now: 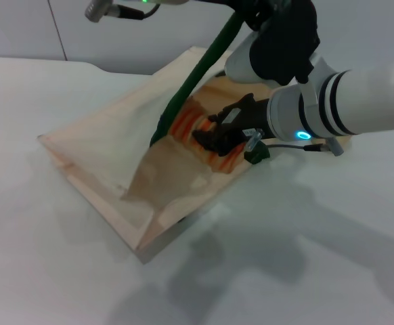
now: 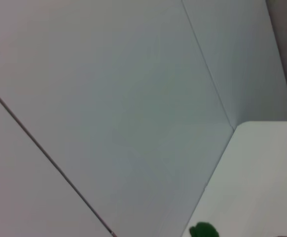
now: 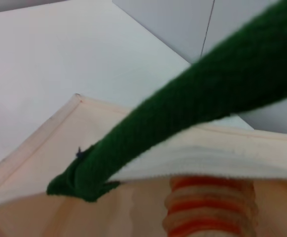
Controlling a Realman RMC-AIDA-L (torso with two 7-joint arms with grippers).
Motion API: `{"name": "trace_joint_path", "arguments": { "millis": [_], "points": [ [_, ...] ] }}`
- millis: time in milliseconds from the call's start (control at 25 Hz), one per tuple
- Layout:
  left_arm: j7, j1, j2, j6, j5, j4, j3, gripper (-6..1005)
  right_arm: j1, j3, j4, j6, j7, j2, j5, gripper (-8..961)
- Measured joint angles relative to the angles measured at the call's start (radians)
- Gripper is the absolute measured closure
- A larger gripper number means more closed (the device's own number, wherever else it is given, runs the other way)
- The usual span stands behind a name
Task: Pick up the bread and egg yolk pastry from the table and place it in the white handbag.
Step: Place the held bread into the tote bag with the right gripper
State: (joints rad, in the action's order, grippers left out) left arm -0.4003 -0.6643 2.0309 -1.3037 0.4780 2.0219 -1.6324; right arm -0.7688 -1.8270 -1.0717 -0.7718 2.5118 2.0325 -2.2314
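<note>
Currently the left gripper [image 1: 234, 10] hoists a dark green rope handle [image 1: 195, 76] so the cream fabric handbag [image 1: 109, 145] on the white tabletop [image 1: 332, 257] gapes, while the right gripper [image 1: 217, 135], fingers opening, releases the orange-striped ridged bread loaf [image 1: 193, 122] inside; left fingers' state: cannot tell; pastry unseen.

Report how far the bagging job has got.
Done: nothing confirmed. In hand: the left arm holds the white handbag open by its green handle; the right pincer is at the mouth, with the bread partly inside. Left: finish releasing the bread, then bag the egg yolk pastry, not visible in any view.
</note>
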Motion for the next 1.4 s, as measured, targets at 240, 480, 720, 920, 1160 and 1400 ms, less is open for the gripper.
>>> {"name": "trace_joint_path", "arguments": {
  "millis": [240,480,720,920,1160,1400],
  "points": [
    [0.0,0.0,0.0,0.026,0.004,0.0,-0.009,876,0.0,-0.018,0.007,0.034,-0.002,-0.001,0.019,594],
    [0.0,0.003,0.0,0.027,0.007,-0.001,-0.01,876,-0.009,-0.026,0.022,0.037,-0.002,-0.001,0.022,243],
    [0.001,0.017,0.001,0.023,0.003,0.0,-0.007,876,-0.004,-0.014,0.026,0.036,0.001,-0.005,0.019,128],
    [0.003,0.036,0.001,0.023,-0.018,0.002,0.011,877,0.013,0.027,0.043,0.019,0.008,-0.005,-0.024,125],
    [0.021,0.049,0.001,0.023,-0.068,0.002,0.017,877,0.058,0.139,0.044,-0.03,0.047,-0.006,-0.144,124],
    [0.023,0.059,0.002,0.023,-0.081,0.001,0.042,877,0.094,0.216,0.04,-0.071,0.072,-0.006,-0.228,126]
  ]
}}
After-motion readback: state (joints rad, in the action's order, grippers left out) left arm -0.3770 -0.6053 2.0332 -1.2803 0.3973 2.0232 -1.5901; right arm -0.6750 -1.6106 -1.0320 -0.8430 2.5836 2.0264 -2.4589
